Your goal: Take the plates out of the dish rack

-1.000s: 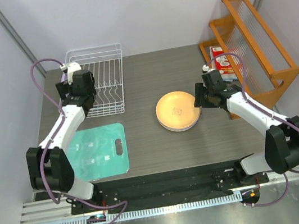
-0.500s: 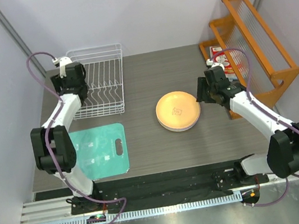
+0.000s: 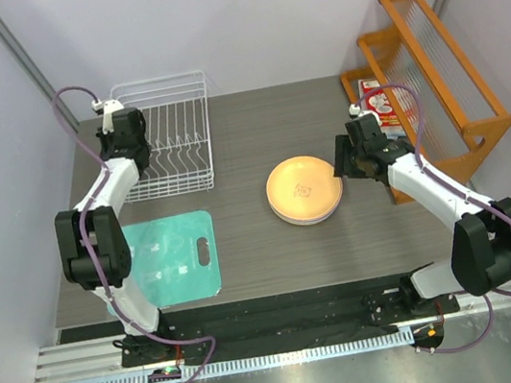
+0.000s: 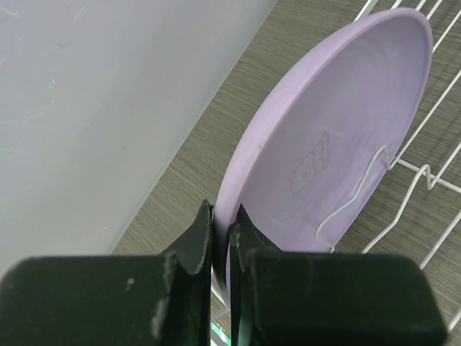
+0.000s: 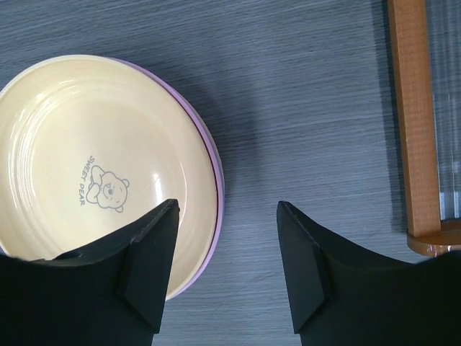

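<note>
- Where it reaches into the rack (image 3: 174, 136), left gripper (image 4: 222, 223) pinches the standing lavender plate (image 4: 338, 144) by its rim.
- Spread wide, right gripper (image 5: 227, 216) hangs over the plate stack (image 5: 94, 144) edge on the tabletop (image 5: 310, 86).

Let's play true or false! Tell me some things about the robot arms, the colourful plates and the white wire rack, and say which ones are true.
1. The left gripper pinches the rim of the lavender round plate. True.
2. That plate lies flat on the table. False: it stands on edge in the white wire dish rack.
3. The right gripper holds a plate. False: its jaws are open over the edge of the stack of plates, holding nothing.
4. The stack's top plate is a yellow-orange round plate with a bear drawing. True.
5. The stack sits on the teal cutting mat. False: it sits on the grey wooden table, apart from the mat.
</note>
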